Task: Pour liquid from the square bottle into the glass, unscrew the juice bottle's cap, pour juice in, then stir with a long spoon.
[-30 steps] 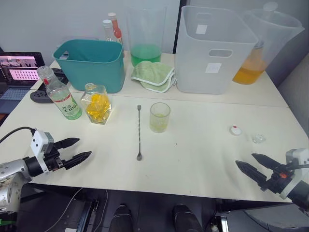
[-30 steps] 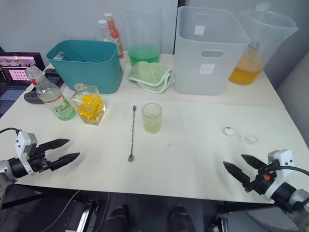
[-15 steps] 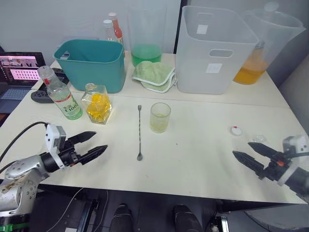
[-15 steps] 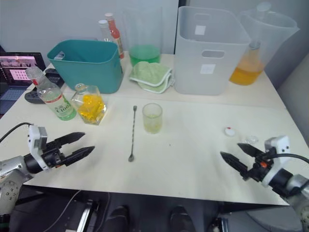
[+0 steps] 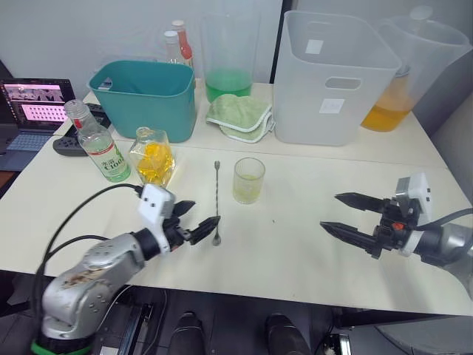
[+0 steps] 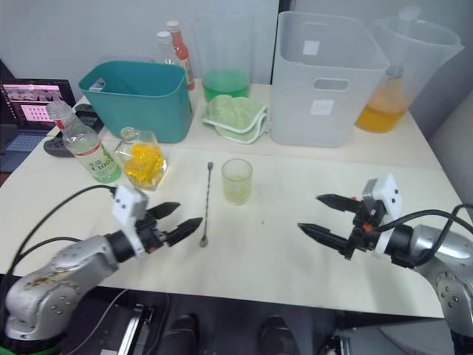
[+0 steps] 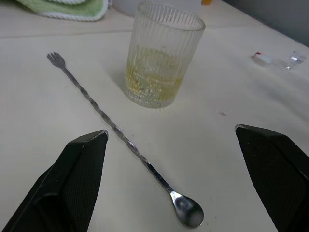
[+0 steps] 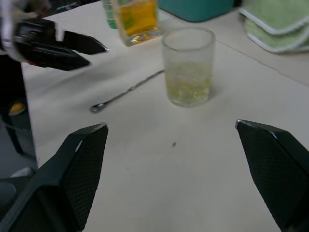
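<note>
Both arms have moved in from the near edge of the table toward its middle. One second ago the left gripper [image 5: 194,220] was low at the near left corner; now its tips are just beside the bowl end of the long spoon [image 5: 216,201], at about 9 o'clock from it, and its two fingers are spread apart with nothing between them. The right gripper [image 5: 346,213] has also come inward from the near right corner; it now hovers at about 4 o'clock from the glass [image 5: 248,180], well apart from it, with its jaws released and empty.

I judge that the pouring steps are finished and the stirring step begins, with the left arm reaching for the spoon. This fits with the small white cap [image 7: 262,59] lying loose on the table, far to the right of the glass.

The spoon lies flat on the table, just to the left of the glass. It has a thin twisted metal stem, a small fork tip at the far end and the bowl at the near end. The glass is ribbed, stands upright, and holds a little pale yellow liquid. The square bottle [image 5: 153,157] with yellow liquid stands at about 10 o'clock from the glass, beside the green-labelled juice bottle [image 5: 98,140].
</note>
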You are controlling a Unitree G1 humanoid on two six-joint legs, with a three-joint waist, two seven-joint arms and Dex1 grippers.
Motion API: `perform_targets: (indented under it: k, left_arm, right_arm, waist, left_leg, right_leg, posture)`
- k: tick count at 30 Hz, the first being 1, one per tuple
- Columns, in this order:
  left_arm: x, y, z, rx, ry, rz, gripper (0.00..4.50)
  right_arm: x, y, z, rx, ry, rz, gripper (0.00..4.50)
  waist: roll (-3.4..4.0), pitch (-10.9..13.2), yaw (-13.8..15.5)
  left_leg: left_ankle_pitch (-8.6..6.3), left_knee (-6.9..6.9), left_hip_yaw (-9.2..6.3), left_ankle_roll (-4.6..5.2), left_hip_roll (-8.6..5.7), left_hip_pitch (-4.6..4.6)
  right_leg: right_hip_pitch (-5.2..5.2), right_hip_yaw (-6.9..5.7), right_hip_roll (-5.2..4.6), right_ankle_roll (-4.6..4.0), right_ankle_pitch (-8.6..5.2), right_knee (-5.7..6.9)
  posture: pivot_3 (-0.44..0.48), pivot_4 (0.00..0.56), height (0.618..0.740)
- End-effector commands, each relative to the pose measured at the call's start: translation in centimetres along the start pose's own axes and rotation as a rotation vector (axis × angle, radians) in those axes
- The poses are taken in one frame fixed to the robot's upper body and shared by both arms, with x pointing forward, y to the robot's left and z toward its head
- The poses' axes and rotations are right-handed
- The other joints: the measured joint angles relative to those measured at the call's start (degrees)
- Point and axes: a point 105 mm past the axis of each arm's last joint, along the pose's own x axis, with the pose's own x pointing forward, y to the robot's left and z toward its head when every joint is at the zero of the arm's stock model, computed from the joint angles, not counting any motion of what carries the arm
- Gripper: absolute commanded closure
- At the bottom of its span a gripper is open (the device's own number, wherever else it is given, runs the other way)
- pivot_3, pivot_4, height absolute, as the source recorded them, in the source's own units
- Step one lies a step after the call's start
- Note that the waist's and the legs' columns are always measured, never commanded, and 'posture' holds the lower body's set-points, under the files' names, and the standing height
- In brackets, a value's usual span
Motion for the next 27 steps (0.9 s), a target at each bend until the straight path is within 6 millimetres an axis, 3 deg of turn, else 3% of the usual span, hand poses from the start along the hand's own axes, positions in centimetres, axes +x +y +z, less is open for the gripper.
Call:
perform_targets:
  k: [1, 6, 10, 15, 19, 24, 27]
  left_arm:
    - [1.2, -0.4, 0.5, 0.017, -0.021, 0.079, 0.02]
    - [3.0, -1.4, -0.3, 0.020, -0.002, 0.101, 0.02]
    - [5.2, -0.4, -2.4, 0.090, 0.118, 0.199, 0.02]
    - [6.0, 0.5, -3.7, 0.126, 0.201, 0.250, 0.02]
    - [6.4, 0.5, -4.8, 0.126, 0.249, 0.256, 1.10]
    - [4.9, 3.3, -5.4, 0.219, 0.291, 0.293, 2.77]
    - [4.4, 4.0, -5.1, 0.222, 0.280, 0.299, 3.77]
  right_arm:
    - [0.2, 1.2, 1.5, -0.061, -0.023, 0.061, 0.00]
    - [0.1, 1.8, 1.8, -0.078, -0.015, 0.068, 0.00]
    - [-0.2, 2.2, 1.5, -0.096, -0.012, 0.017, 0.00]
    - [-0.6, 2.9, 0.9, -0.093, 0.016, 0.004, 0.00]
    - [-0.9, 3.3, 0.6, -0.079, 0.037, 0.010, 0.00]
    - [-0.5, 2.7, 0.6, -0.083, 0.015, 0.000, 0.00]
    - [-0.4, 2.6, 0.6, -0.085, 0.011, 0.003, 0.00]
  waist:
    - [0.00, 0.00, 0.13]
    - [-0.01, 0.00, 0.69]
    - [-0.03, -0.01, 1.40]
    - [-0.02, -0.05, 1.39]
    - [-0.01, -0.17, 1.36]
    - [0.08, -0.46, 0.94]
    - [0.11, -0.47, 0.73]
  left_leg:
    - [0.00, 0.00, 0.00, 0.00, 0.00, -0.02]
    - [0.00, 0.01, -0.01, 0.00, -0.03, -0.01]
    - [0.00, 0.03, -0.01, 0.01, -0.05, -0.02]
    - [-0.01, 0.03, -0.03, 0.01, -0.08, -0.03]
    - [-0.01, 0.04, -0.03, 0.02, -0.08, 0.04]
    - [-0.01, 0.04, -0.03, 0.01, -0.08, 0.10]
    - [-0.01, 0.00, -0.03, 0.01, -0.08, 0.11]
  right_leg:
    - [0.00, -0.01, 0.00, -0.03, 0.02, -0.01]
    - [0.03, 0.00, 0.00, -0.05, 0.03, -0.04]
    - [0.04, 0.00, 0.00, -0.05, 0.03, -0.08]
    - [0.06, 0.02, 0.00, -0.05, 0.03, -0.10]
    - [0.11, 0.01, 0.00, -0.01, 0.01, -0.10]
    - [0.13, 0.02, 0.00, 0.13, -0.09, -0.08]
    - [0.12, 0.02, 0.00, 0.13, -0.09, -0.07]
  posture:
    - [0.000, 0.150, 0.732]
    - [0.000, 0.150, 0.732]
    - [0.000, 0.150, 0.732]
    - [0.000, 0.150, 0.732]
    - [0.000, 0.150, 0.732]
    - [0.000, 0.150, 0.732]
    - [0.000, 0.150, 0.732]
